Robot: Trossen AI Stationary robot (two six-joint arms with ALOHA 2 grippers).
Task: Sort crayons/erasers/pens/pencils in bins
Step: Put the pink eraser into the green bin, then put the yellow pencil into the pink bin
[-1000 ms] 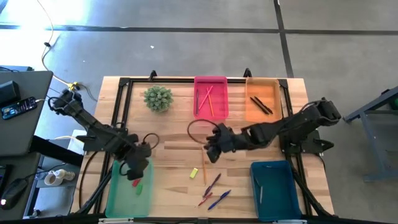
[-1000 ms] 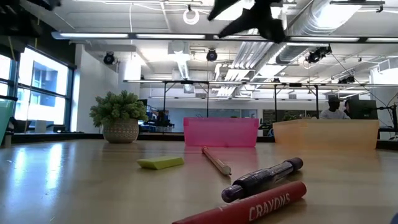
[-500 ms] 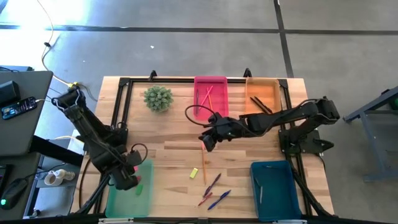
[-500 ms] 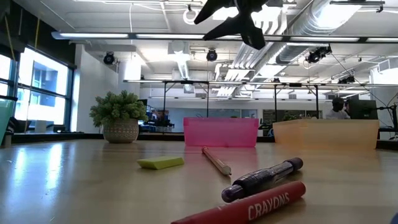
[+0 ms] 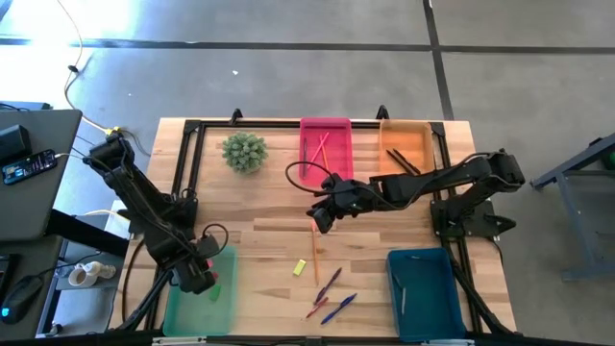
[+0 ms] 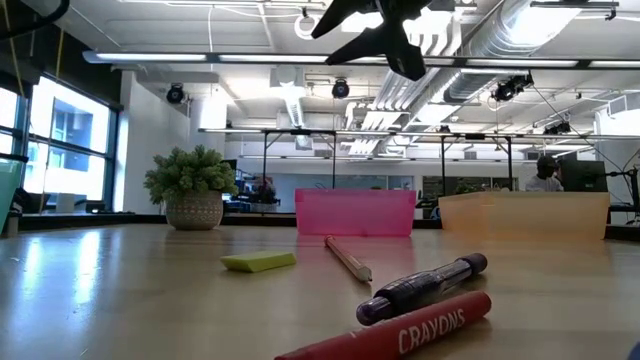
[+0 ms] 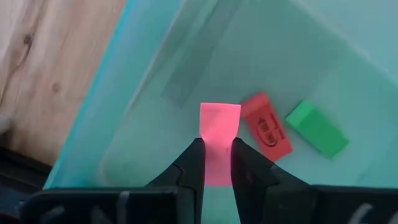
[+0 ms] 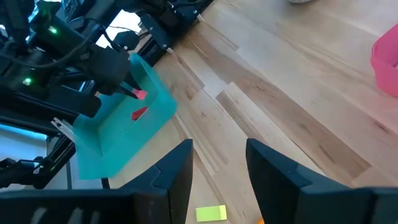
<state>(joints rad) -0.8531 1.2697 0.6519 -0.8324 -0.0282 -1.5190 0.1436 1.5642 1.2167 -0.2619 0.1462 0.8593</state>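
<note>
- My left tool (image 7: pixel 214 163), lower left in the high view, is clamped on a pink eraser (image 7: pixel 219 138) above the light green bin (image 5: pixel 197 306).
- My right tool (image 8: pixel 217 163) hangs mid-frame over the worktop (image 5: pixel 269 235), fingers apart, empty.

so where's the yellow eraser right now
In the high view the yellow eraser lies on the bare table near the front middle, beside the orange pencil and just behind the pens.

Green bin (image 8: pixel 118 134), red eraser (image 8: pixel 139 113), yellow eraser (image 8: pixel 210 213)
</note>
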